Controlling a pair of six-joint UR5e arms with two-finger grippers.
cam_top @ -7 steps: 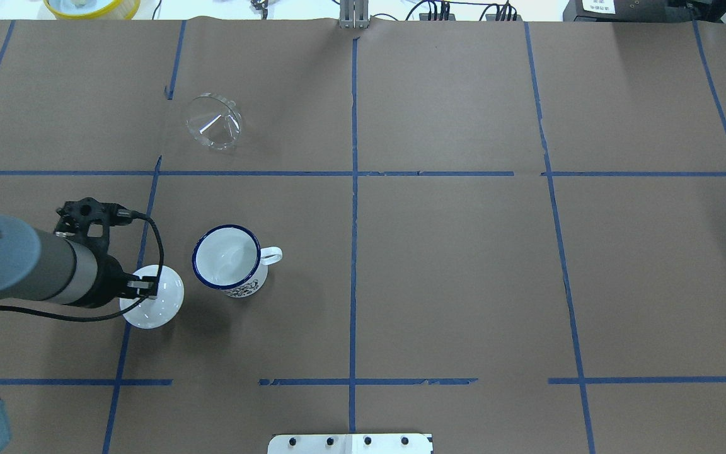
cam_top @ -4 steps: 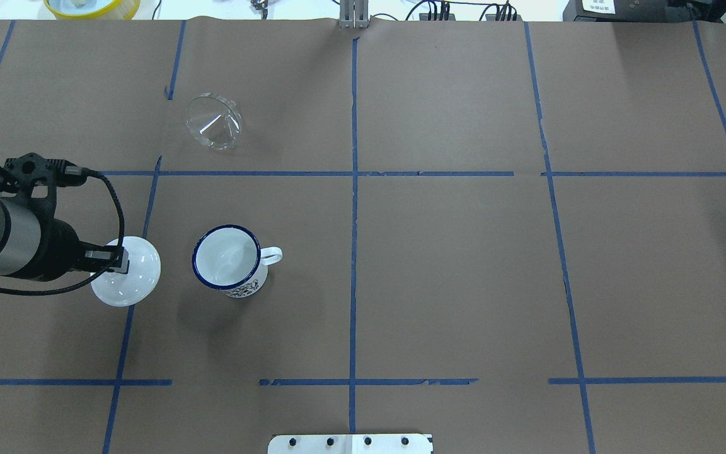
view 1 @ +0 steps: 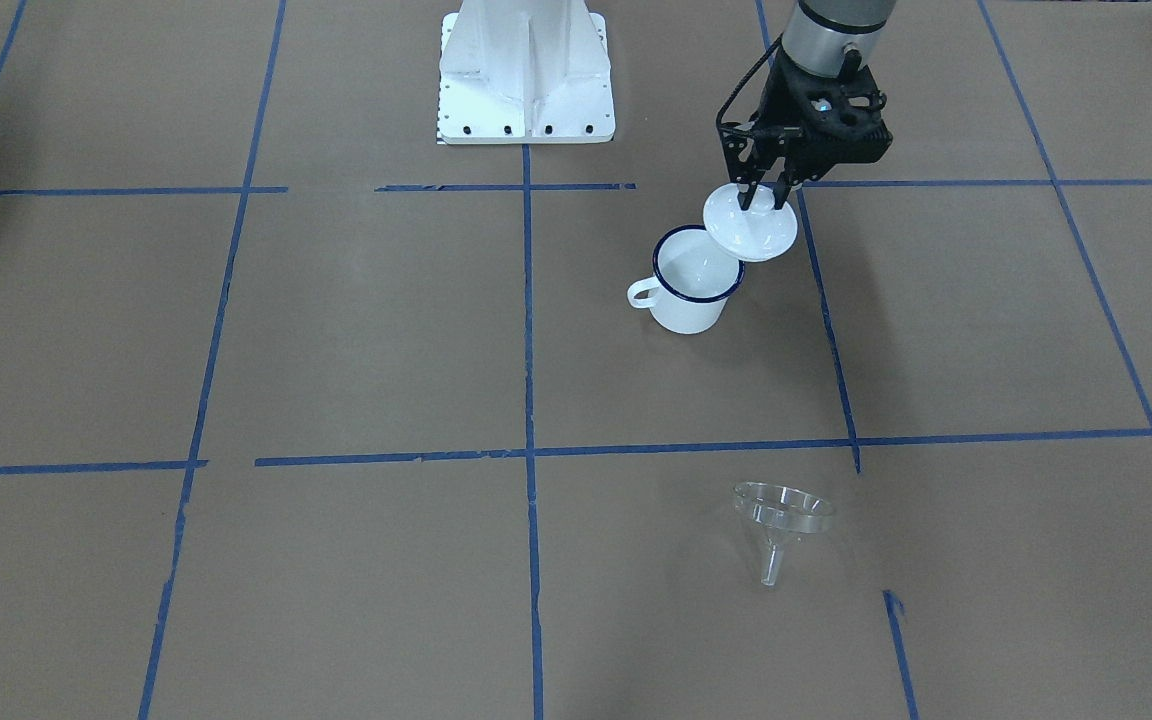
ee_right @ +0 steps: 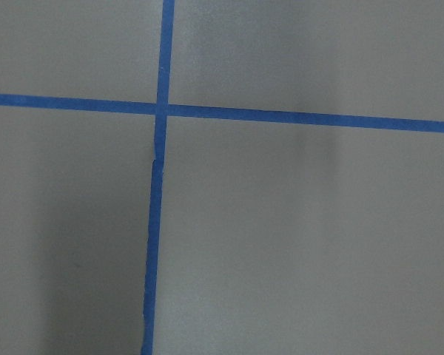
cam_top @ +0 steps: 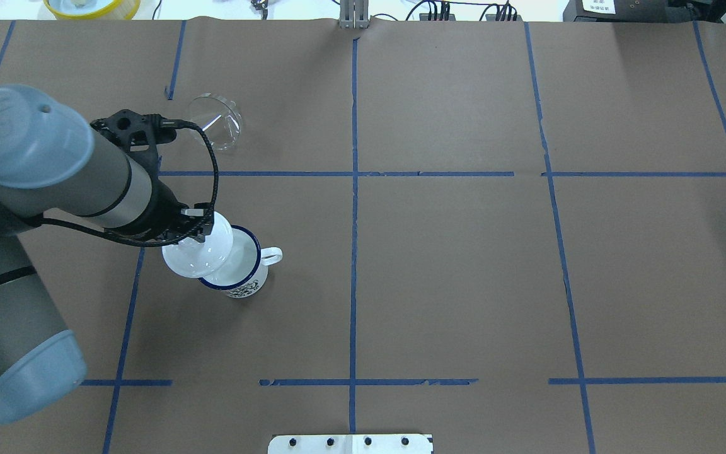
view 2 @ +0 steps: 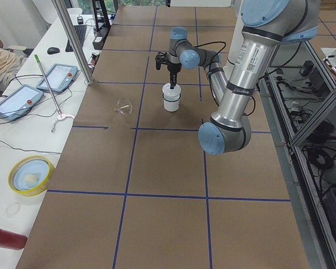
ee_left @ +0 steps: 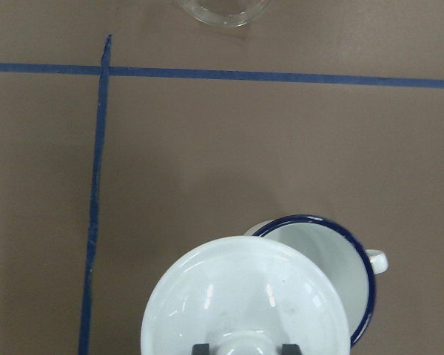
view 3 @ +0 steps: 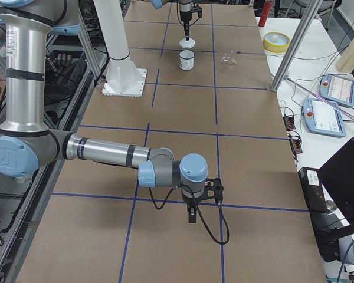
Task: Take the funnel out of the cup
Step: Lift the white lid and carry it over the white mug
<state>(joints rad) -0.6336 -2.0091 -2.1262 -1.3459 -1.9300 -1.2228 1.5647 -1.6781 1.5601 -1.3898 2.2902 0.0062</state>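
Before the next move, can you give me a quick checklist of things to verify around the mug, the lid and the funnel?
1. Funnel out of the cup: ok. It lies on the table, well apart from the cup.
2. Left hand grip: ok. It is shut on the knob of the white lid.
3. Lid centred over the cup: not ok. It covers only part of the rim, on the side away from the handle.
4. Cup upright: ok.
5. Right hand out of the way: ok. It is far from the cup. Whether it is open or shut: cannot tell.
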